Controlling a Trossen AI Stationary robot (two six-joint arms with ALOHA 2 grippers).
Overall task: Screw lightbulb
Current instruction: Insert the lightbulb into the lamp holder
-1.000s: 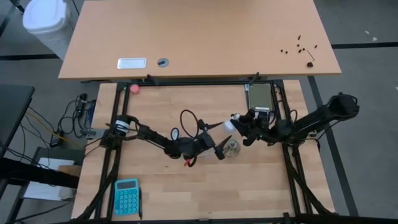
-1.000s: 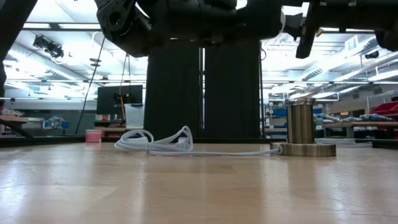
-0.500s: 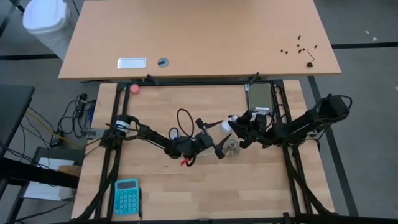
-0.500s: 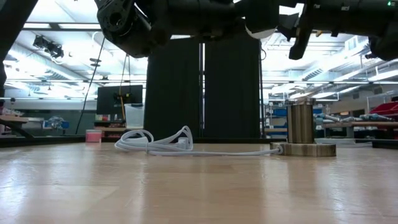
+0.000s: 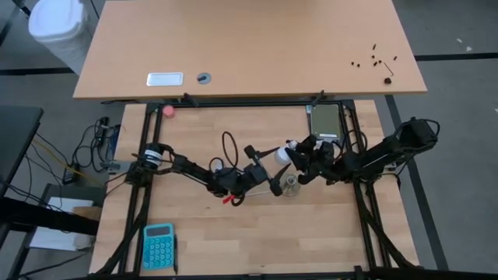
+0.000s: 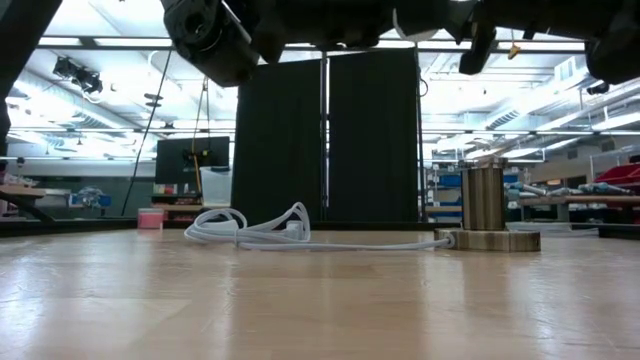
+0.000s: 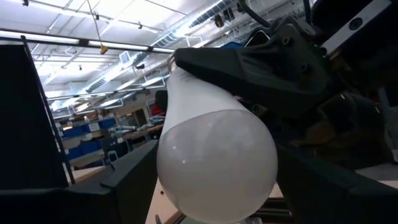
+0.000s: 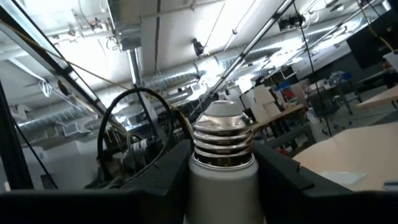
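Note:
The white lightbulb hangs in the air above the table's middle, with my right gripper shut on it. Its silvery screw base sticks out past the fingers in the right wrist view. Its frosted globe faces my left gripper, which is open, with one finger on either side of the globe. The metallic socket stands upright on its round disc on the table, below and slightly nearer than the bulb. Its white cord lies coiled on the table. My right gripper pinches the bulb's white neck between its two fingers, just below the screw threads. The fingers lie across the bulb, one dark finger showing over the neck. The bulb is lifted clear of the table and the socket. My left gripper stands around the globe; whether its fingers touch it I cannot tell.
A teal calculator lies at the near left. A short pink cylinder sits at the far left. A dark flat device rests at the far right. A black cable loop rises beside the left arm.
My right gripper has lifted the bulb a little and has turned slightly. In the low view my left gripper has risen toward the picture's top edge. The socket and its cord have stayed where they were.

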